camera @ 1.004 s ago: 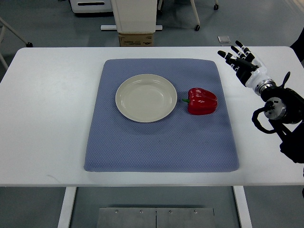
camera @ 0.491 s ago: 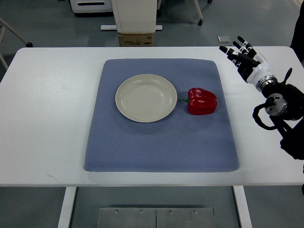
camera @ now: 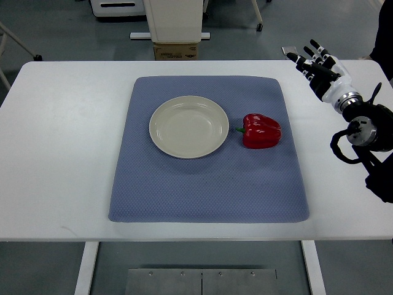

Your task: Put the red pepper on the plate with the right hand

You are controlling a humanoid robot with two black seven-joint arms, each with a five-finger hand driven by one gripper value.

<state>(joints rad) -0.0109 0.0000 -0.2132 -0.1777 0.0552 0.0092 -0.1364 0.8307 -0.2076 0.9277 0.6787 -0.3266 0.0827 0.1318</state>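
Observation:
A red bell pepper (camera: pixel 262 131) with a short green stem lies on its side on the blue-grey mat (camera: pixel 209 184), just right of a round cream plate (camera: pixel 189 126) that holds nothing. My right hand (camera: pixel 314 62) hovers over the table's far right corner, well right of and beyond the pepper, its dark fingers spread and holding nothing. Its arm comes in from the right edge. The left arm does not show.
The mat covers the middle of a white table (camera: pixel 61 141). Beyond the far edge stand a cardboard box (camera: pixel 176 50) and a white equipment base (camera: pixel 174 18). A small grey item (camera: pixel 289 50) lies on the floor near the hand.
My right hand has drifted up and to the right, away from the pepper toward the table's far right corner. The pepper and plate have not moved.

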